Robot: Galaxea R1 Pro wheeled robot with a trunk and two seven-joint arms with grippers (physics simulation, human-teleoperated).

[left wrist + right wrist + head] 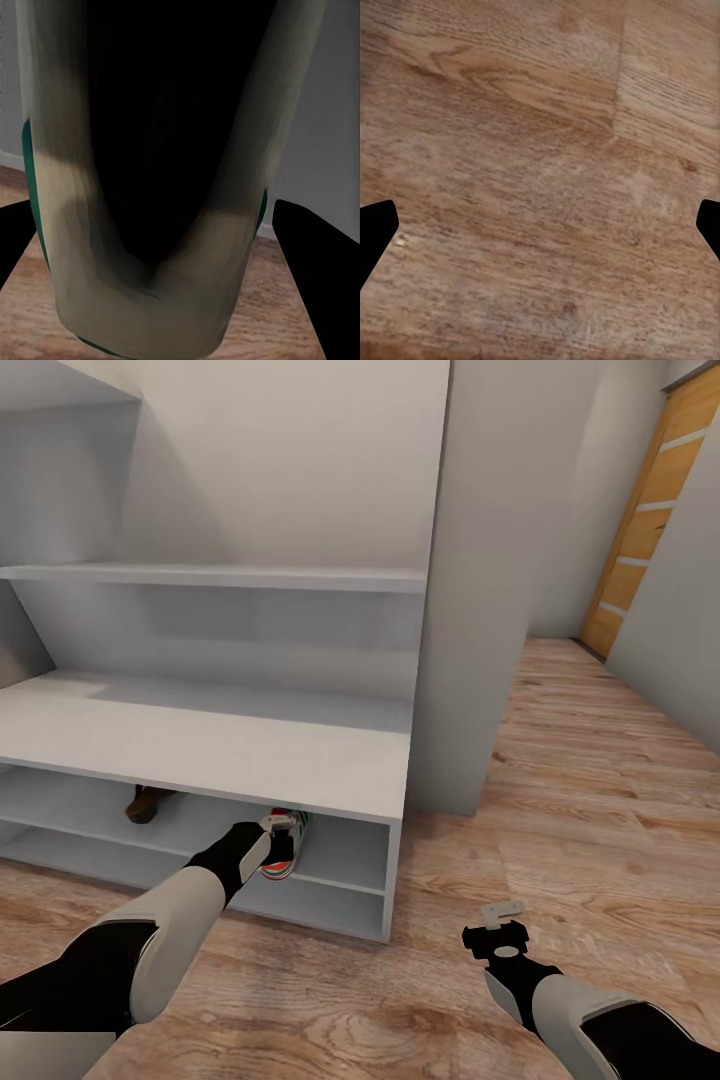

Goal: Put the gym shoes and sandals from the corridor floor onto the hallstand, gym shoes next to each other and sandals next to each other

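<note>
Setting: we look down from our head camera at a wide white-grey hallstand with a low bench top (pixel 200 745), two long open shelf compartments beneath it and a floating shelf above, standing on a light brown wood-plank corridor floor (pixel 590 830).

Left arm: our left arm reaches forward into the upper open compartment, near its right end; the left gripper (pixel 283 842) sits at the compartment's mouth.

Left jaws: they hold a white low-top gym shoe with teal-green stripes and red-orange accents (pixel 286 847). In the left wrist view the shoe (pixel 150 247) stands between the two dark fingertips (pixel 315 277), its dark opening facing the camera and a green edge showing at its side.

Gym shoe position: it is inside the upper compartment, under the bench top; we cannot tell whether it rests on the shelf or hangs just above it.

Sandal: a flat brown leather sandal (pixel 146 804) lies in the same upper compartment, well to the left of the gym shoe, partly hidden by the bench top's front edge.

Right arm: our right gripper (pixel 500 932) hovers over bare floor, to the right of the hallstand's corner.

Right jaws: spread wide with nothing between them; the right wrist view shows wood grain with one dark fingertip (pixel 375 232) at each side.

Background: a tall grey wall panel stands beside the hallstand, and an orange-brown wooden door (pixel 655 510) is at the corridor's far end.
</note>
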